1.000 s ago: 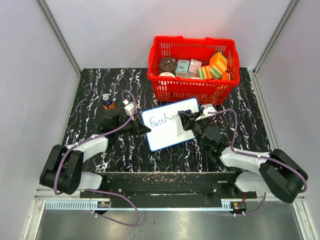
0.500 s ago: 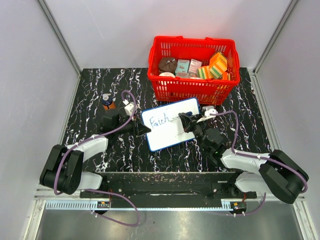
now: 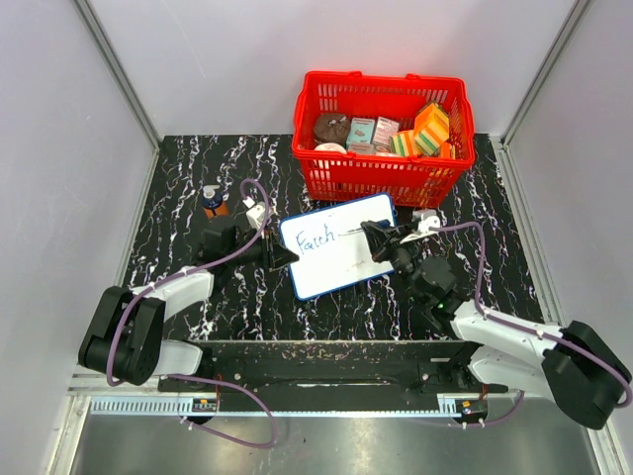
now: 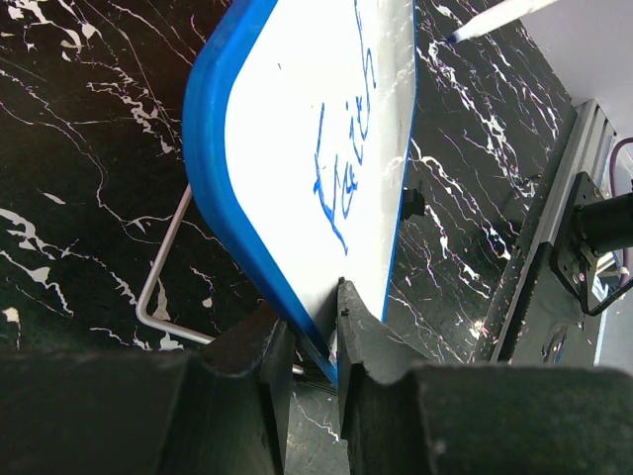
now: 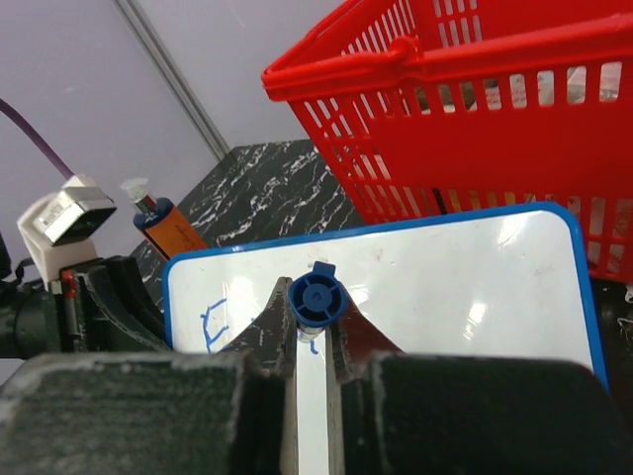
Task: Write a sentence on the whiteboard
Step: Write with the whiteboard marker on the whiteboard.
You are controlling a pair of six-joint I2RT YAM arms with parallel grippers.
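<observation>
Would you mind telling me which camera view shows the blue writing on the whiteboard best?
Top external: the writing reads squarely, whole. The left wrist sees it steeply foreshortened; the right wrist catches only a stroke left of the marker.

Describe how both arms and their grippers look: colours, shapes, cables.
Both the left arm and right arm have bulky black rounded joints joined by smooth white links. A purple cable runs in loose loops along each. The left gripper and right gripper have chunky matt black fingers, with a small white box near each wrist.
</observation>
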